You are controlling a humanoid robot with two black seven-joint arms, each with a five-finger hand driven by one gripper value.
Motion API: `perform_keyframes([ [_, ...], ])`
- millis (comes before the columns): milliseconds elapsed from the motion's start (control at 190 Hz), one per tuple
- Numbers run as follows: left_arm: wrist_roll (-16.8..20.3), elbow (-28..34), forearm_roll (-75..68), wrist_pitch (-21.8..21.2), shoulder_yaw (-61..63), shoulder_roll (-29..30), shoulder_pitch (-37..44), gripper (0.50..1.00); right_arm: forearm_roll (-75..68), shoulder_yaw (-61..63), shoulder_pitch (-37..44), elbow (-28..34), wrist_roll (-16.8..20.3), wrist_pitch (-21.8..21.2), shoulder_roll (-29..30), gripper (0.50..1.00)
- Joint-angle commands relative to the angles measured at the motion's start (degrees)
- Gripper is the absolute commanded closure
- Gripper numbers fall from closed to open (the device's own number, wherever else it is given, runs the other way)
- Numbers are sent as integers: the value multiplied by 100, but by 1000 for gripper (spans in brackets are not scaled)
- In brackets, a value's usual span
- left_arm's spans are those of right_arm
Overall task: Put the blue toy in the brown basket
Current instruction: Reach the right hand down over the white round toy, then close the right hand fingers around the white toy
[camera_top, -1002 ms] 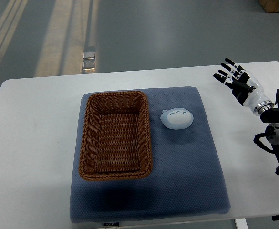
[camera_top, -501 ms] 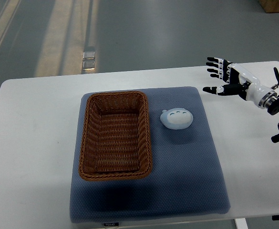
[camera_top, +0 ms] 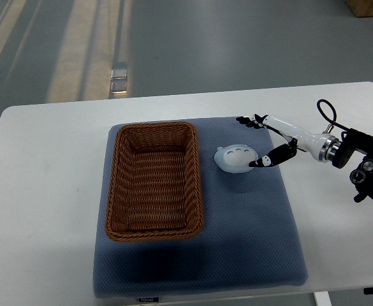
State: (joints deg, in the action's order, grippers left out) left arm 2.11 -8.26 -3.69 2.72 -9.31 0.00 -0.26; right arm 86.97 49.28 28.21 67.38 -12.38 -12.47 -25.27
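While the right hand (camera_top: 263,141) hovers spread and empty at the toy's (camera_top: 235,157) three o'clock, a shallow grip could nudge it off; the basket (camera_top: 154,180) lies at its nine o'clock.

Pale blue toy (camera_top: 235,158) lies just right of empty brown basket (camera_top: 154,180).

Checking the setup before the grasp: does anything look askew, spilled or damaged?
Nothing stands out. The brown basket sits upright and empty on the blue mat, the blue toy lies beside it, intact, and the right hand is open next to the toy.
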Motion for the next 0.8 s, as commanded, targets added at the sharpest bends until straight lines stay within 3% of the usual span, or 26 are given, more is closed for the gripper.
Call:
perform_keyframes([
  [0, 0, 0, 0, 1, -1, 0, 0, 500, 101, -243, 62, 29, 8, 96, -83, 574],
  [385, 0, 0, 0, 1, -1, 0, 0, 500, 312, -972, 440, -199, 69, 693, 14, 597],
  [659, 0, 0, 0, 1, -1, 0, 0, 500, 426, -1219, 581, -454, 69, 772, 189, 668],
  [796, 0, 0, 0, 1, -1, 0, 0, 500, 426, -1271, 563, -463, 69, 772, 268, 675],
])
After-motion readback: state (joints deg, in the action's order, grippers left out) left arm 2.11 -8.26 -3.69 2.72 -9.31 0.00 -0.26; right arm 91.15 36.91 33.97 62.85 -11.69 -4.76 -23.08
